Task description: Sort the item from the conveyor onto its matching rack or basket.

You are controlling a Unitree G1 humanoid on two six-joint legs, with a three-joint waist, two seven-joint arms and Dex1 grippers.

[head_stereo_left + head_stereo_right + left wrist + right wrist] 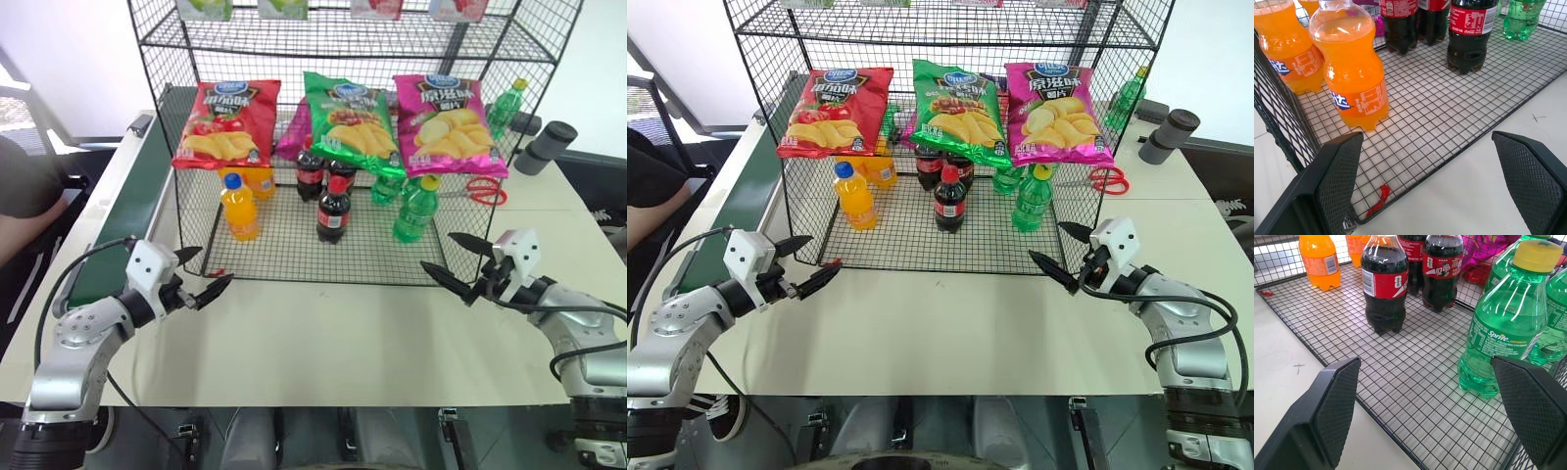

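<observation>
Our grippers, left and right, wide, empty; rack holds cola, orange, green bottles; white table.

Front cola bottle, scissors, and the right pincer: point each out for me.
Front cola bottle (333, 213): left eye view, on its red label.
Scissors (485, 191): left eye view, on the red handles.
Right pincer (453, 258): left eye view, midway between its open fingertips.

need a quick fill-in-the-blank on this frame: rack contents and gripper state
1. Both the left gripper and the right gripper are ____.
2. The front cola bottle stands on the ____ floor.
3. The cola bottle's cap is ____.
4. The red scissors lie on the ____.

Answers: open; rack; red; table
</observation>
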